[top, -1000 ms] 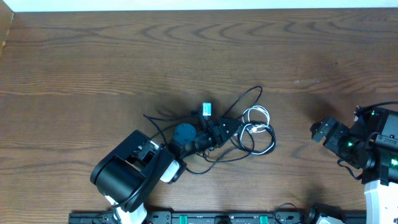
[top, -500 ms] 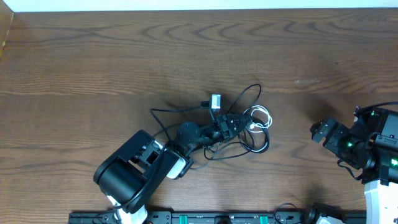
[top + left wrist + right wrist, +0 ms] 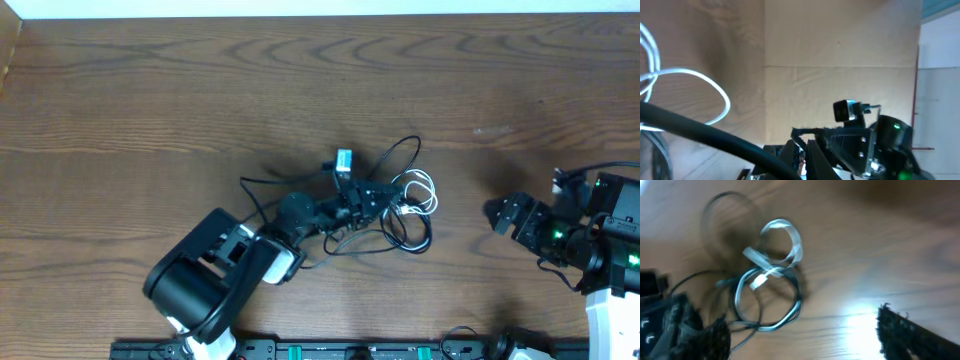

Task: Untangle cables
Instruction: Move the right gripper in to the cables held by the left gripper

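Observation:
The cables [image 3: 400, 205] lie tangled at the table's middle: black loops and a coiled white cable [image 3: 416, 190]. My left gripper [image 3: 372, 197] reaches into the tangle from the lower left and is shut, with a thin black cable at its tips. In the left wrist view the jaws [image 3: 805, 150] are pressed together, a black cable [image 3: 715, 135] crosses close in front, and the white cable [image 3: 705, 82] loops at the left. My right gripper [image 3: 500, 214] stands open to the right of the tangle, apart from it. Its wrist view shows the white cable [image 3: 780, 242] and black loops [image 3: 767, 302] ahead of the gripper [image 3: 800, 340].
The brown wooden table [image 3: 150, 100] ends at a pale far edge [image 3: 300, 8]. The left arm's bulky black body [image 3: 205, 280] sits at the near left. The right arm's base [image 3: 610, 250] fills the near right corner.
My left gripper pushed right into the tangle and shut there. The cables stayed in about the same place. My right gripper moved a little left toward the tangle.

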`<state>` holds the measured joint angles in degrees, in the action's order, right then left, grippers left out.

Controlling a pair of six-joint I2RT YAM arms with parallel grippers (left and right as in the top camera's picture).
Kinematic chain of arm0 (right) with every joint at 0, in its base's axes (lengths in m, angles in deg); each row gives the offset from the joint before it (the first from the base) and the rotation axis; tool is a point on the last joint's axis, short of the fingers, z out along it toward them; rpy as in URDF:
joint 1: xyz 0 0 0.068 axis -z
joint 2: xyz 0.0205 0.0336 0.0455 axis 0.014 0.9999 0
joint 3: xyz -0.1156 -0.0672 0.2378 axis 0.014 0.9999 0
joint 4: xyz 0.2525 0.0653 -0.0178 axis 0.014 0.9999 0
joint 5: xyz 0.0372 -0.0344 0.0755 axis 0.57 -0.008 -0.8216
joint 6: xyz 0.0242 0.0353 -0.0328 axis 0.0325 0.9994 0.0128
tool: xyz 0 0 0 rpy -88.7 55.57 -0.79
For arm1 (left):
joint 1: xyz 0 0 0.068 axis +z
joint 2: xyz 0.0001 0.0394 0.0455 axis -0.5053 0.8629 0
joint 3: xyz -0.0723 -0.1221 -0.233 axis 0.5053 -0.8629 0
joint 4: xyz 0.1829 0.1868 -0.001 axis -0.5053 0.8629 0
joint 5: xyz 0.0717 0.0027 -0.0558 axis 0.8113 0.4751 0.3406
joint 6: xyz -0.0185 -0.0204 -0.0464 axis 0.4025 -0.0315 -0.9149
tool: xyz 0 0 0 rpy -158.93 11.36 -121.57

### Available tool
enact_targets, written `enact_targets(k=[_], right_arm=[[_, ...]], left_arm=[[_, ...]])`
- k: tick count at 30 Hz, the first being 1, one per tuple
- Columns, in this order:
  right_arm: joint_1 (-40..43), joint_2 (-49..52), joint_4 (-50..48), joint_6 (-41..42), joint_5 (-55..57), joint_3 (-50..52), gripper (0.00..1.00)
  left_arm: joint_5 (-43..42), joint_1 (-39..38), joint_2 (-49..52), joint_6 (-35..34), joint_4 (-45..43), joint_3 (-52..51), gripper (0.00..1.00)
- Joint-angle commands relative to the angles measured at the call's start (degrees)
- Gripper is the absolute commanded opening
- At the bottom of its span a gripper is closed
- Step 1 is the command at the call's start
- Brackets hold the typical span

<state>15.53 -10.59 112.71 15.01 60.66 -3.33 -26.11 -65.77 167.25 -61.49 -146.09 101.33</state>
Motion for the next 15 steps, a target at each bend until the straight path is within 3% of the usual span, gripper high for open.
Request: enact_targets(k=[1,6,10,15], right_arm=[[-0.3,1.9,-1.8,-5.8,-12.1,1.4,0.85],[-2.0,4.7,-8.7,-13.1,-22.9,8.1,0.74],[-4.3,6.4,-17.4,-11.8,-24.8,13.9,0.61],[-4.9,7.1,-22.9,-6.1,-25.0,16.0,0.59]], left_arm=[[-5.4,2.6,-4.9,0.1,-1.0,0.9,0.08],[-9.3,5.3,-10.1,0.1,-1.0,0.9,0.07],[-10.2,5.9,-13.5,0.1,-1.0,0.9,0.07],[-11.0,5.9,-15.3,0.1,-1.0,0.9,0.07]])
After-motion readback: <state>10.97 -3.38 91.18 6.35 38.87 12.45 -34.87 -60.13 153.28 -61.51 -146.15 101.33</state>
